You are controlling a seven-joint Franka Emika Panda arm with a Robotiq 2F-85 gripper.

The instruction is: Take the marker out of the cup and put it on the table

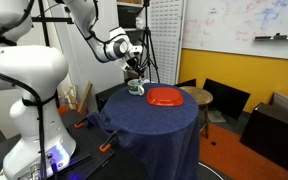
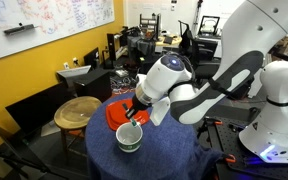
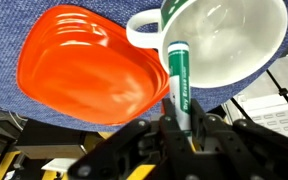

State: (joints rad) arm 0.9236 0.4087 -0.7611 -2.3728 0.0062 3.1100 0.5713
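In the wrist view my gripper (image 3: 178, 128) is shut on the marker (image 3: 177, 75), a slim green stick with a white tip that points at the rim of the white cup (image 3: 224, 40). The cup's handle faces the red plate. In both exterior views the gripper (image 1: 134, 72) (image 2: 136, 112) hangs right above the cup (image 1: 136, 88) (image 2: 129, 137) on the navy-blue table (image 1: 149, 125) (image 2: 164, 160). The marker is small but can be made out in the second exterior view.
A flat red plate (image 1: 165, 97) (image 2: 117, 113) (image 3: 84, 65) lies next to the cup. A brown wooden stool (image 1: 196, 95) (image 2: 77, 111) stands beside the table. Black chairs (image 1: 224, 100) and clutter stand behind.
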